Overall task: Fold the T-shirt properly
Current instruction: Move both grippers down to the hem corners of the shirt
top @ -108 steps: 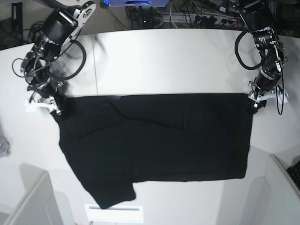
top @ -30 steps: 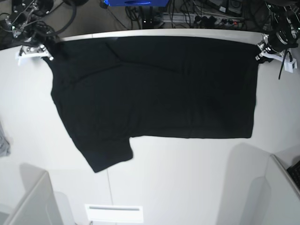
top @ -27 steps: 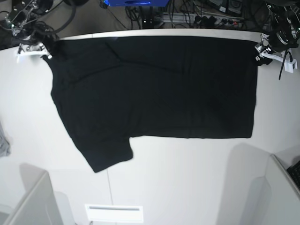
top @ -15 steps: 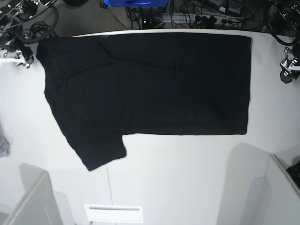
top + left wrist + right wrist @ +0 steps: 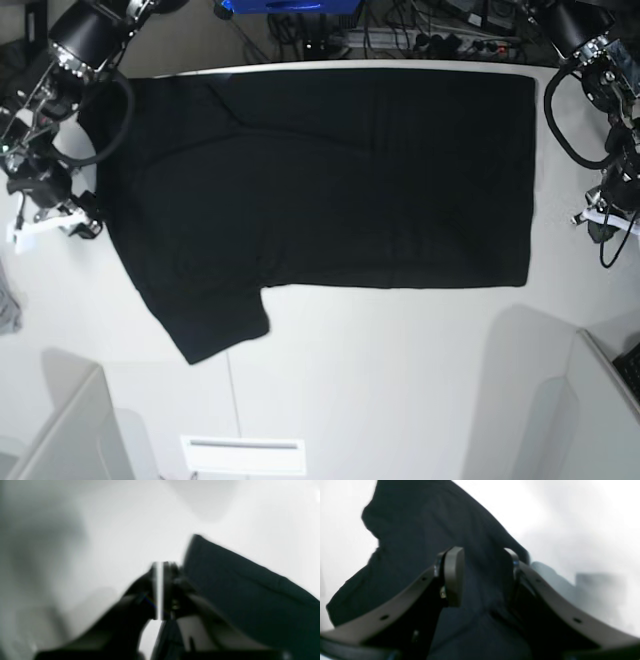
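White tabletop (image 5: 400,380) fills the base view, with one large black short-sleeved cloth T-shirt (image 5: 330,190) spread flat across its far half. At the view's left the right gripper (image 5: 50,215) hangs well above the table by the shirt's edge, jaws parted over black cloth, holding nothing. Far right, the left gripper (image 5: 603,222) hangs beside the shirt's side edge, jaws closed and empty.

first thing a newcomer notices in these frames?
The black T-shirt, spread flat and plain side up over the far half of the white table, one sleeve pointing at the camera. Then the two arms flanking it: left gripper shut and off the cloth, right gripper open at the sleeve-side edge.
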`<action>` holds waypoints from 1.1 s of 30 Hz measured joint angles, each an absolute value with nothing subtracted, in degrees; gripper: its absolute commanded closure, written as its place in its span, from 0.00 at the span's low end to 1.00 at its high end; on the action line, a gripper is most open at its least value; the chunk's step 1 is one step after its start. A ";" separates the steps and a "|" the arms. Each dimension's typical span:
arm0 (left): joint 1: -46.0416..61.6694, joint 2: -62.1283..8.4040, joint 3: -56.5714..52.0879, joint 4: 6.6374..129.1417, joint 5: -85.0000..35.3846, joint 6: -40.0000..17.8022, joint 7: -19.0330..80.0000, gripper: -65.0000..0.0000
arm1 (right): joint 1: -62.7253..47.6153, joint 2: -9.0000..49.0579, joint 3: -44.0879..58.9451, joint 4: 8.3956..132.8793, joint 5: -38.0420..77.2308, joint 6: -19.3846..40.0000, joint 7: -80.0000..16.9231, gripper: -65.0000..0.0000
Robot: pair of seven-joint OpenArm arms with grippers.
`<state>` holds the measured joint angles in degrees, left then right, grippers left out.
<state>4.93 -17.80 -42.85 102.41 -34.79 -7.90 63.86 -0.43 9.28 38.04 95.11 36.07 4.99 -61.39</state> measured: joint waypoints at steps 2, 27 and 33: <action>2.48 -17.82 -40.77 100.86 -31.59 -7.27 64.40 1.00 | 2.50 11.38 34.76 89.47 34.92 4.58 -59.27 0.64; -9.17 -20.64 -28.27 85.27 -23.81 -7.55 62.24 0.26 | 38.74 20.16 -7.46 23.16 35.73 15.51 -20.58 0.34; -7.79 -21.17 -28.32 83.96 -22.90 -7.38 62.43 0.26 | 38.50 18.46 -11.55 23.14 35.90 15.55 -18.57 0.49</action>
<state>-7.79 -21.17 -28.32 83.96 -22.90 -7.38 62.43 38.50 18.46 -11.55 23.14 35.90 15.55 -18.57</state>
